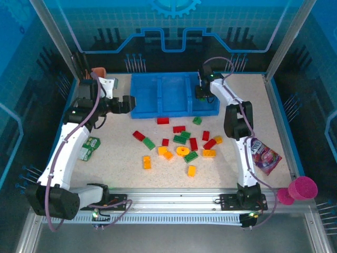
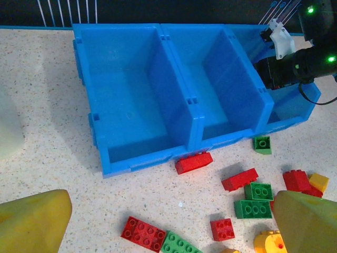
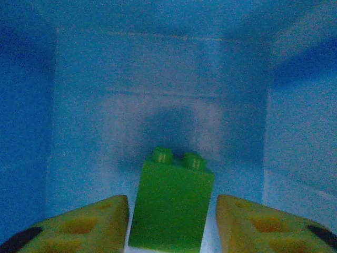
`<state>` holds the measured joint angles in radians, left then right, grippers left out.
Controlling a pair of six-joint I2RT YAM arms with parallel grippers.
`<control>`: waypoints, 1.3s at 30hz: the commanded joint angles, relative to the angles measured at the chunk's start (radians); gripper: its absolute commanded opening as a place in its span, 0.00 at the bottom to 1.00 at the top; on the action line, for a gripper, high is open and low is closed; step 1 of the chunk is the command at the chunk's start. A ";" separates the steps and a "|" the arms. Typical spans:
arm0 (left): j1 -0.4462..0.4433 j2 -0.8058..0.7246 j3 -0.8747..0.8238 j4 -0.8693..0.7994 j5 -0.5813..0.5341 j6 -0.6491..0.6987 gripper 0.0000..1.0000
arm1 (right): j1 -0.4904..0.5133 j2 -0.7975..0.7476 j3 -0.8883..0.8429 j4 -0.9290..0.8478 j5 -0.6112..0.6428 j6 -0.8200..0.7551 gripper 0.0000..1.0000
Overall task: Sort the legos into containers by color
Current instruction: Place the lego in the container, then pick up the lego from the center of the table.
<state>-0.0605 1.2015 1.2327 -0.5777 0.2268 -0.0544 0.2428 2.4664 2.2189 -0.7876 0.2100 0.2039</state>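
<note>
Across the speckled worktop [image 1: 121,158], at its far side, a low blue tray [image 1: 158,113] of three side-by-side containers, the left and middle ones bare in the left wrist view. Just beside the tray's left wall, the left claw [image 1: 126,104]: spread wide, holding nothing, hanging over the worktop. Down inside the right container [image 1: 211,105], the right claw [image 1: 201,93]: set narrow about one green brick [image 3: 171,205], pads close on either side, no telling whether pinched or already let go. From the tray's front edge toward the middle of the worktop, the rest of the legos [image 1: 179,139], red, green, yellow and orange, loose and mixed. Step in hand, by the look of it: dropping that green brick. To do it well: hold the wrist steady, part the pads evenly to avoid dragging the brick sideways, let it settle on the blue floor, then lift straight up clear of the divider before swinging back; thereafter keep greens for this container.
</note>
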 commanded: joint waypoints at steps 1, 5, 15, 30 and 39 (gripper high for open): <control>0.008 -0.009 -0.010 0.022 0.026 -0.019 0.99 | 0.015 -0.101 -0.029 -0.020 0.009 0.006 0.51; 0.008 -0.014 -0.010 0.024 0.020 -0.024 0.99 | 0.022 -0.195 -0.119 -0.009 0.003 0.032 0.51; 0.008 -0.025 -0.018 0.033 0.029 -0.028 0.99 | 0.094 -0.469 -0.473 0.082 0.016 0.128 0.55; 0.008 -0.023 -0.023 0.035 0.032 -0.024 0.99 | 0.183 -0.531 -0.774 0.198 -0.008 0.285 0.83; 0.008 -0.014 -0.027 0.035 0.029 -0.021 0.99 | 0.182 -0.464 -0.800 0.241 0.011 0.295 0.79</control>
<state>-0.0593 1.1992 1.2205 -0.5514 0.2337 -0.0738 0.4179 1.9705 1.4300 -0.5720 0.2096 0.4751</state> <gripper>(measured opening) 0.995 0.792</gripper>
